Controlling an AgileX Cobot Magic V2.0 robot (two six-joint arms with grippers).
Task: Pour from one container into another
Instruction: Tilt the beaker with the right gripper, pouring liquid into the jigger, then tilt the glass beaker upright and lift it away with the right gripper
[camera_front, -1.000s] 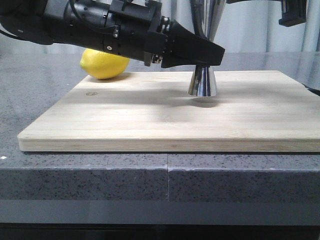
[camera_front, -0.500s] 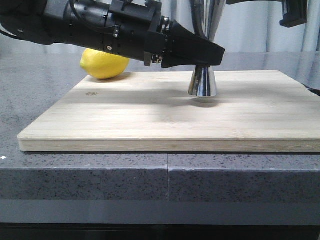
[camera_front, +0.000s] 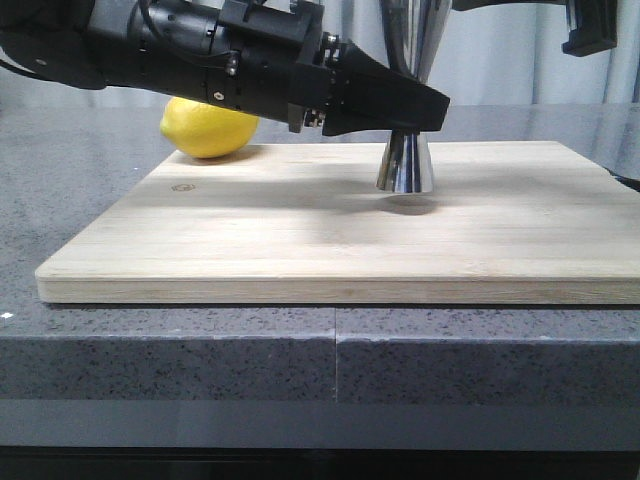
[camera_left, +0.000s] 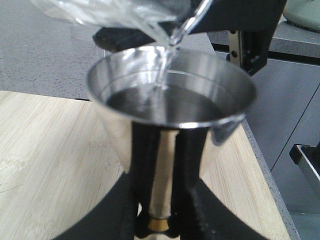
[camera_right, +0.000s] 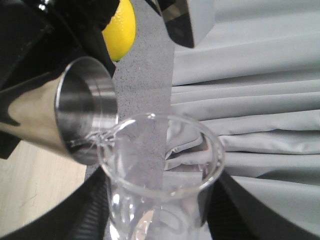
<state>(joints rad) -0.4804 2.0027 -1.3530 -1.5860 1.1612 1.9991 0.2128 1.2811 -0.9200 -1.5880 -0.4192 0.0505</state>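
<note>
1. Grey speckled stone counter (camera_front: 60, 180) carries a pale wooden cutting board (camera_front: 300, 240), and grey pleated curtains (camera_right: 260, 100) hang behind it.
2. Over the board is a tall shiny steel hourglass-shaped jigger with a thin gold band at its waist (camera_left: 170, 115); its lower cone is held just above the wood.
3. The black left claw (camera_left: 161, 220) reaches in from the left side and is clamped on the jigger at the waist — in the left wrist view one finger (camera_left: 137, 160) lies on each side of the narrow part, just above the gold band.
4. The upper cup of the jigger is directly above the left fingers, and clear liquid already lies inside it.
5. A small clear glass beaker with a pouring lip (camera_right: 160, 170) is tilted, its lip over the rim of the jigger cup; a thin clear stream (camera_left: 167, 60) falls from the lip into the cup.
6. The right claw (camera_right: 155, 220) is closed on the beaker — dark fingers (camera_right: 90, 210) sit at both sides of the glass wall.
7. A yellow lemon (camera_front: 208, 128) lies behind the left arm, at the far left edge of the board, well apart from the jigger.
</note>
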